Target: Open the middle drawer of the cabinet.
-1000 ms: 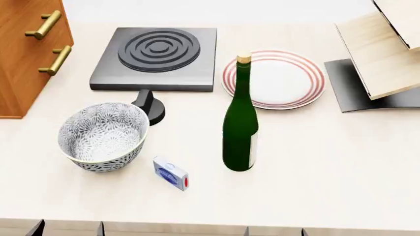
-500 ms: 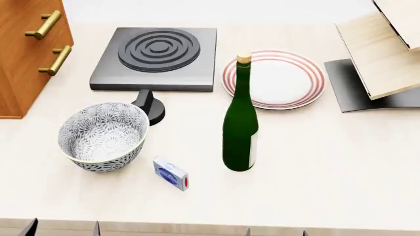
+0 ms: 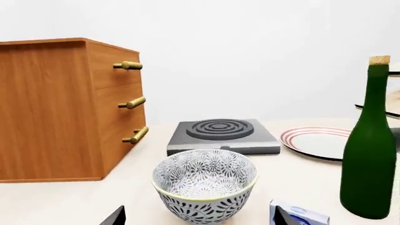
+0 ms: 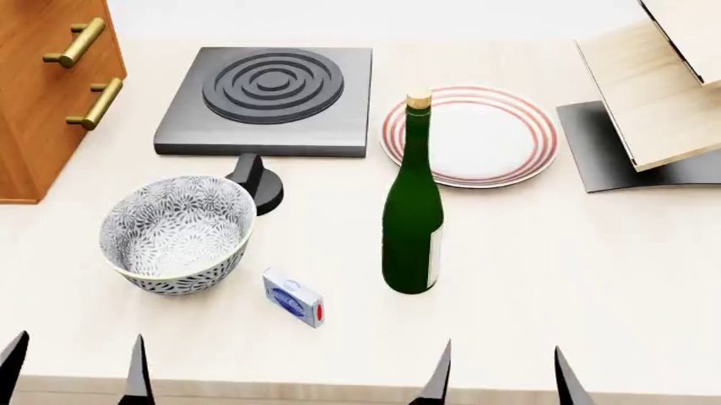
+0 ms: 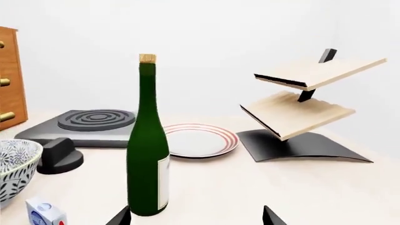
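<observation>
Nothing done: middle drawer [image 3: 122,103] flush in cabinet [image 3: 62,112] at desk's far-left corner; my left gripper [image 4: 74,371] and right gripper [image 4: 501,375] both spread wide, empty, at near edge.

You've got one orange-brown wooden cabinet [image 3: 69,110] with three brass bar handles, one patterned ceramic bowl [image 4: 177,233], one green glass bottle [image 4: 413,207], one red-ringed white plate [image 4: 485,135], one dark grey hotplate [image 4: 270,99] and one small blue-white box [image 4: 293,298].

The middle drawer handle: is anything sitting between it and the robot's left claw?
Partly. The patterned bowl sits just ahead of the left gripper, whose fingers are spread. The middle drawer lies beyond and further left, so a path past the bowl's left side looks open.
</observation>
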Controlling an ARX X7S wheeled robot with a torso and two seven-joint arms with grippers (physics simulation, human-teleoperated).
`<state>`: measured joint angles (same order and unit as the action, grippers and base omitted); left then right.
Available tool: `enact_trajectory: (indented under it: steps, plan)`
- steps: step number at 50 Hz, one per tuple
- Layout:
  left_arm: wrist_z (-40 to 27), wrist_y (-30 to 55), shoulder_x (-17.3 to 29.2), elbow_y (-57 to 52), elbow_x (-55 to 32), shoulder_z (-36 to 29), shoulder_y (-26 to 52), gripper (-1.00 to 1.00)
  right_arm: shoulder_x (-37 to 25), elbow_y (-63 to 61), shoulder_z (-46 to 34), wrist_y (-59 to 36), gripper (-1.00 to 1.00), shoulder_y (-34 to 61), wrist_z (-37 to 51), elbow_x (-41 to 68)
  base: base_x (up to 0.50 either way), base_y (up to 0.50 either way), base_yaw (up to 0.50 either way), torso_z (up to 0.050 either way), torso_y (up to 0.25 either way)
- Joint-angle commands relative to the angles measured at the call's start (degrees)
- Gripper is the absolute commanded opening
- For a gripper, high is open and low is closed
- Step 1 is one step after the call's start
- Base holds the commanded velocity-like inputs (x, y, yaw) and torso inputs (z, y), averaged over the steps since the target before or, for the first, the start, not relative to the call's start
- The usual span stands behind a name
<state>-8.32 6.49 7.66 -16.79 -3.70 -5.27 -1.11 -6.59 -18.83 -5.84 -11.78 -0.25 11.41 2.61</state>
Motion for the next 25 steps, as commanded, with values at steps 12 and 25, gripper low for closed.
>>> enact_trajectory:
  steps: [12, 25]
  plan:
    - [-1.9, 15.4, 2.4, -22.7, -2.2, -0.2, 3.2, 1.00, -2.6, -24.5, -1.4, -19.1, 1.00, 4.4, 2.4, -0.4, 0.00, 0.00, 0.00, 0.000, 0.000]
    - [-3.0, 25.7, 4.2, -37.7, -2.6, -1.8, 7.7, 1.00, -3.2, -40.0, -5.1, -31.2, 1.00, 9.5, 4.0, -2.6, 0.00, 0.00, 0.00, 0.000, 0.000]
